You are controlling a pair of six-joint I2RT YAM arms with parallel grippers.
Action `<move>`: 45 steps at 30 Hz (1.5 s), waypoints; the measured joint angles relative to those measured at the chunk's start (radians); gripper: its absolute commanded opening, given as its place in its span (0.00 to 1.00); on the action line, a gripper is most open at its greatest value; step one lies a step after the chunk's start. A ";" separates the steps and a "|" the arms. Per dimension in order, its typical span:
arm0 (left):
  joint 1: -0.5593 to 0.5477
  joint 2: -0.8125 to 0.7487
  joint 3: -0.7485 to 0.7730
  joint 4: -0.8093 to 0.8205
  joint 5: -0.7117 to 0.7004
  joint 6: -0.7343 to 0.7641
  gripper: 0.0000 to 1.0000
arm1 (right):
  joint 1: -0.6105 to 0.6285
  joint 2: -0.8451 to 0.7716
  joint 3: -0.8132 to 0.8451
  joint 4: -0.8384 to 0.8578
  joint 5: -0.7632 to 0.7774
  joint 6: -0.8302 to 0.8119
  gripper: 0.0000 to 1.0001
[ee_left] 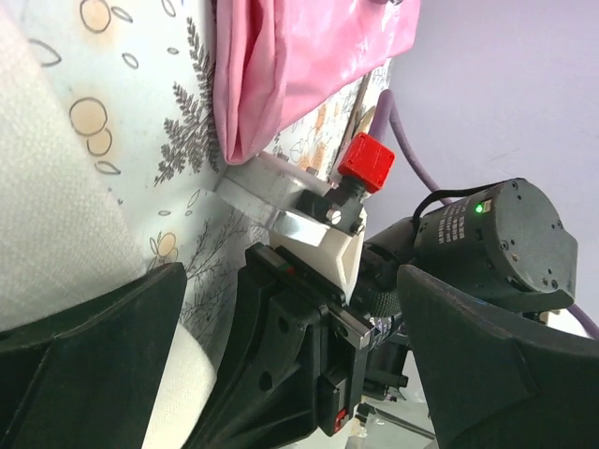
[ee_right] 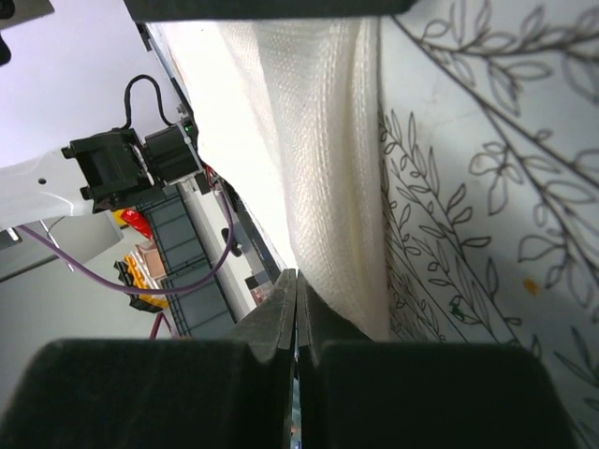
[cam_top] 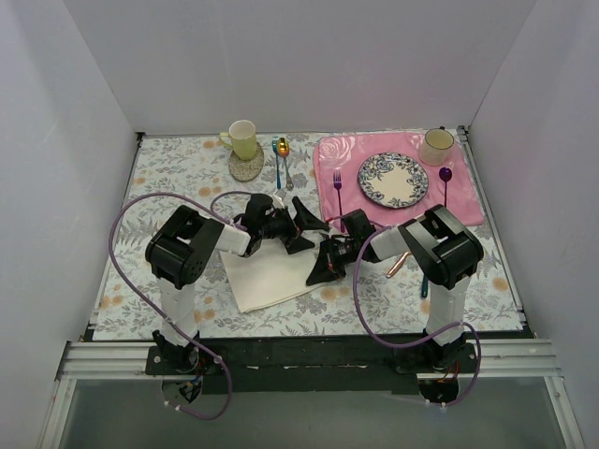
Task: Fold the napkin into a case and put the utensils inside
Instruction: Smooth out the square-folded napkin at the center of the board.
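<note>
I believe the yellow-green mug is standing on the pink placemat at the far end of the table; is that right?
Not quite. The yellow-green mug is at the far end, but it stands on a round coaster on the floral tablecloth, not on the pink placemat. The top external view shows this.

Both arms bend inward toward each other; the left gripper (cam_top: pixel 301 232) stands wide apart, the right gripper (cam_top: pixel 321 271) pressed fully together.
</note>
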 measured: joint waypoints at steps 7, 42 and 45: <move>0.032 0.035 0.011 0.064 0.024 -0.001 0.98 | 0.000 0.000 -0.008 0.010 0.006 -0.007 0.01; 0.366 -0.330 -0.057 -0.241 0.282 0.342 0.98 | 0.046 -0.085 0.335 0.076 -0.005 0.019 0.57; 0.412 -0.304 -0.078 -0.261 0.296 0.361 0.98 | 0.056 -0.005 0.344 0.104 0.000 0.043 0.57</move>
